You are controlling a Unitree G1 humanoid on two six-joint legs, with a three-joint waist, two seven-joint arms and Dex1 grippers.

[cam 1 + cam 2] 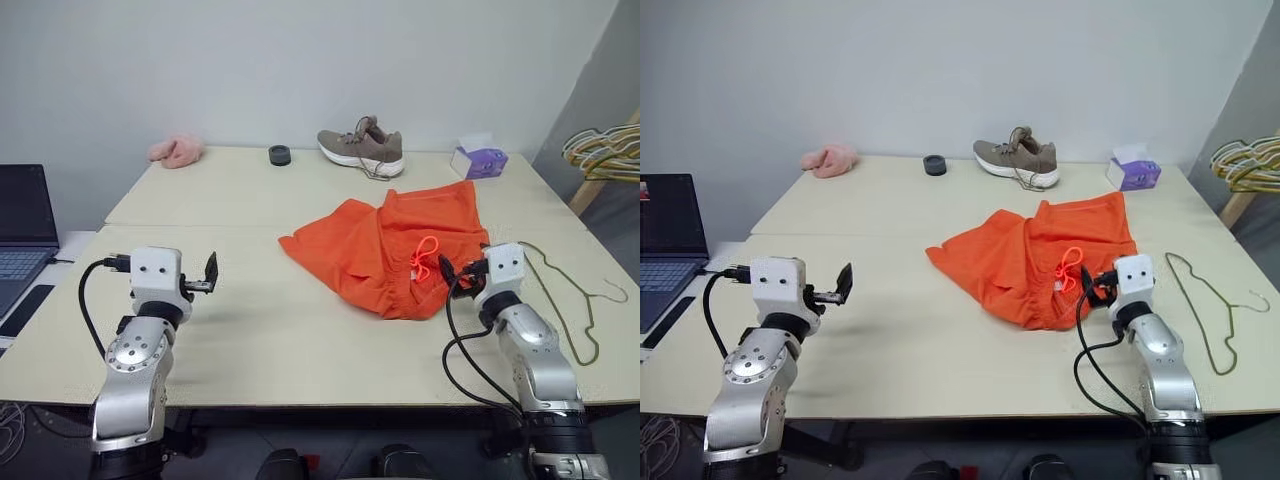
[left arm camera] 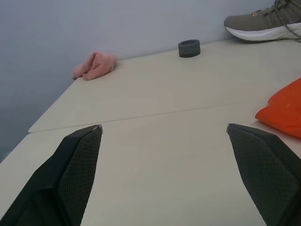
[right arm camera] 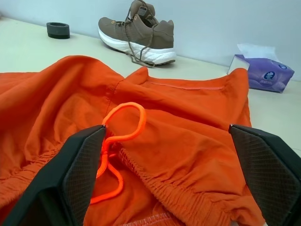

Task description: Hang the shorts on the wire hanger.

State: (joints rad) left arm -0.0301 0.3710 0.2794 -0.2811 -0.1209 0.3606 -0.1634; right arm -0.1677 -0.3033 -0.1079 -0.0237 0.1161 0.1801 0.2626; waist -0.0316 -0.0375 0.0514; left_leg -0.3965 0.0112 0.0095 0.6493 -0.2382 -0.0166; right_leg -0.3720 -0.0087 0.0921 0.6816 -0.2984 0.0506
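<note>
The orange shorts (image 1: 395, 245) lie crumpled on the table's middle right, with the neon drawstring (image 3: 120, 141) looped over the waistband. To their right the thin olive wire hanger (image 1: 575, 295) lies flat on the table. My right gripper (image 3: 167, 134) hovers open over the waistband edge of the shorts, its fingers (image 3: 77, 174) either side of the drawstring and holding nothing. On the left, my left gripper (image 2: 164, 129) is open above bare table, well away from the shorts (image 2: 284, 110).
At the back of the table (image 1: 250, 200) are a pink cloth (image 1: 177, 151), a black ring (image 1: 279, 154), a brown shoe (image 1: 362, 146) and a purple tissue pack (image 1: 479, 160). A laptop (image 1: 22, 235) stands off the left edge. Pastel hangers (image 1: 600, 152) hang at far right.
</note>
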